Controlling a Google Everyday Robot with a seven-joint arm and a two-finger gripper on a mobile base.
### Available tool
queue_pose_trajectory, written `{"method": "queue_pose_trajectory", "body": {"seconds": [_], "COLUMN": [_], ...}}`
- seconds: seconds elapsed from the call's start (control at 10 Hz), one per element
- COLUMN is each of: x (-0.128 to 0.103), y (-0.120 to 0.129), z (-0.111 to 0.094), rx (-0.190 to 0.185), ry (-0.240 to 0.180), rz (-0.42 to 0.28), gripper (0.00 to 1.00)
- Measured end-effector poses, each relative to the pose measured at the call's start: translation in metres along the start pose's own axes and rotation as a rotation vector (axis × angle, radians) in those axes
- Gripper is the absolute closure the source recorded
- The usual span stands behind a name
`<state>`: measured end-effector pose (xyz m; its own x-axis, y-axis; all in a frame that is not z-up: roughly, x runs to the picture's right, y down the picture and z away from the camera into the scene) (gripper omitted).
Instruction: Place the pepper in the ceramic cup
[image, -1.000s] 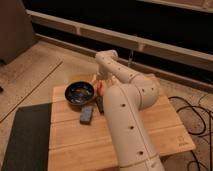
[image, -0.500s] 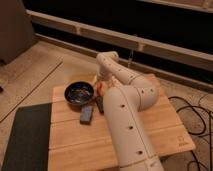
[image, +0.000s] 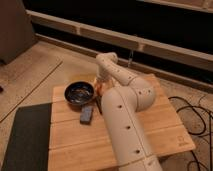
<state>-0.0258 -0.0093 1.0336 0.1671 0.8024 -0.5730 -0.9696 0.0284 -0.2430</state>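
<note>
One arm (image: 122, 117) half-hides gripper (image: 101, 89) beside dark bowl (image: 70, 91); bar (image: 87, 115) near.

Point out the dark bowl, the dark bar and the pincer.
dark bowl (image: 80, 93), camera view, its bare inside.
dark bar (image: 87, 114), camera view, its top face.
pincer (image: 102, 88), camera view, its tip, beside the bowl.

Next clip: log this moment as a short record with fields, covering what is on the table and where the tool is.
surface: wooden table
tool: pointing down near the table's back edge, just right of the bowl
bowl: dark, round, back left of the table
pepper: small orange patch at the tool; held or not, cannot tell
cup: not visible; perhaps hidden behind the arm
block: dark, rectangular, lying flat in front of the bowl
floor: dark mat left of the table; cables to its right
</note>
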Motion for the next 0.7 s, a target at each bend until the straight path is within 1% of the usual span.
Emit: {"method": "queue_pose_trajectory", "body": {"seconds": [0.1,0.3,0.4,0.5,0.6,0.7], "x": [0.000,0.002,0.002,0.000,-0.006,-0.023], "y": [-0.001,0.001,0.001,0.000,0.002,0.006], "z": [0.000,0.004,0.003,0.002,-0.003,-0.021], "rx": [-0.003,-0.015,-0.017,-0.019,-0.023,-0.031], "ry": [0.001,0.007,0.009,0.005,-0.013,-0.065], "rz": [-0.003,-0.011,-0.012,-0.009,-0.007,-0.004], "gripper": [0.63,0.89,0.96,1.00,1.00,1.00]}}
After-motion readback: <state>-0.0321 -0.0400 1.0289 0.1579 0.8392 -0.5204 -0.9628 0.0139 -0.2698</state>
